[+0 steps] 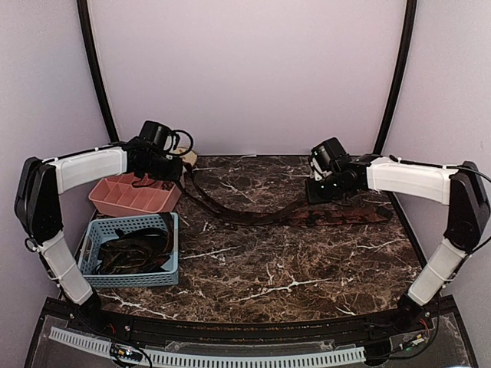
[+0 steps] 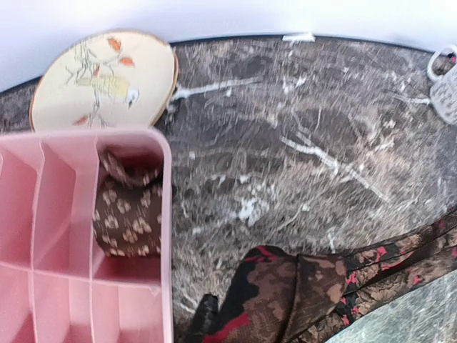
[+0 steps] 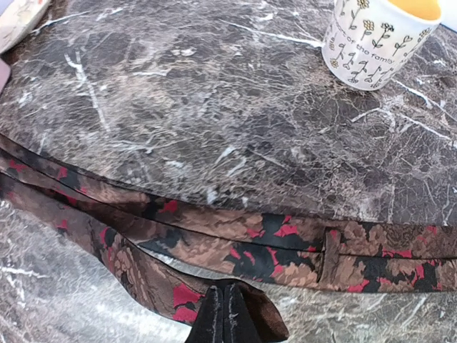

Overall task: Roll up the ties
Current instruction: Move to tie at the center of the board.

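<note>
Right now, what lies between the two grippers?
One patterned tie, stretched over the table from the left gripper to the right gripper; the top view shows it.

Legible text: one line of dark hand-lettered script on the white ceramic mug with small flower drawings [image 3: 373,41], right wrist view. Only the words "of the family" read clearly; neighbouring letters are indistinct.

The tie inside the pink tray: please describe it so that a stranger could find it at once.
On the marble table, look at the far left for the pink divided tray, behind the blue basket. In its corner compartment nearest the bird plate sits a bundled brown tie with small beige motifs, unlike the long red-flowered tie stretched on the table.
</note>
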{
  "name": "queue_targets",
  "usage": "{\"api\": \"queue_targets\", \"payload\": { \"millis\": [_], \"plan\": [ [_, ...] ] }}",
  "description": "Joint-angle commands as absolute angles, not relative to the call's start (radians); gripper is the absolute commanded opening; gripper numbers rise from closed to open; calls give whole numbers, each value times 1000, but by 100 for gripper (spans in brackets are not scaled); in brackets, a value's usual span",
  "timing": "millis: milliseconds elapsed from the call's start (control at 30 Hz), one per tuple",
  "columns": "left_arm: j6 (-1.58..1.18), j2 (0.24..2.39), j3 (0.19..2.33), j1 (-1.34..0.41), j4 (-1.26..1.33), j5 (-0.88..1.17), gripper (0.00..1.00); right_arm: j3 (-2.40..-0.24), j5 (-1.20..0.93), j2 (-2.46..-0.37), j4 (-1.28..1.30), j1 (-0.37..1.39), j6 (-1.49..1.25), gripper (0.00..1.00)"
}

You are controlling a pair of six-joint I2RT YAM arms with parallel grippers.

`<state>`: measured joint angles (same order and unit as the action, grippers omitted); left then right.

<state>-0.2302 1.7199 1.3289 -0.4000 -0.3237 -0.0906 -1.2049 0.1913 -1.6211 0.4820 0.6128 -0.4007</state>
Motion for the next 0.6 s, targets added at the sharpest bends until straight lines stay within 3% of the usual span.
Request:
{"api": "queue_targets", "payload": {
  "millis": [0, 133, 167, 233, 267, 333, 567],
  "plan": [
    [-188, 1758, 1396, -320, -400, 1, 7, -1198, 145, -1687, 404, 578, -339, 0],
    [-177, 1775, 1382, -301, -418, 56, 12, -1190, 108, -1757, 365, 567, -331, 0],
    [-175, 1769, 1374, -300, -415, 69, 20, -1189, 100, -1774, 355, 565, -329, 0],
    [-154, 1736, 1341, -301, -367, 120, 57, -1187, 83, -1813, 340, 562, -325, 0],
    [-146, 1713, 1325, -300, -351, 138, 69, -1189, 76, -1831, 335, 561, -320, 0],
    [-113, 1687, 1320, -306, -323, 178, 82, -1193, 76, -1860, 342, 556, -318, 0],
    [81, 1757, 1397, -449, -217, 445, 91, -1159, -29, -1817, 289, 479, -348, 0]
  ]
}}
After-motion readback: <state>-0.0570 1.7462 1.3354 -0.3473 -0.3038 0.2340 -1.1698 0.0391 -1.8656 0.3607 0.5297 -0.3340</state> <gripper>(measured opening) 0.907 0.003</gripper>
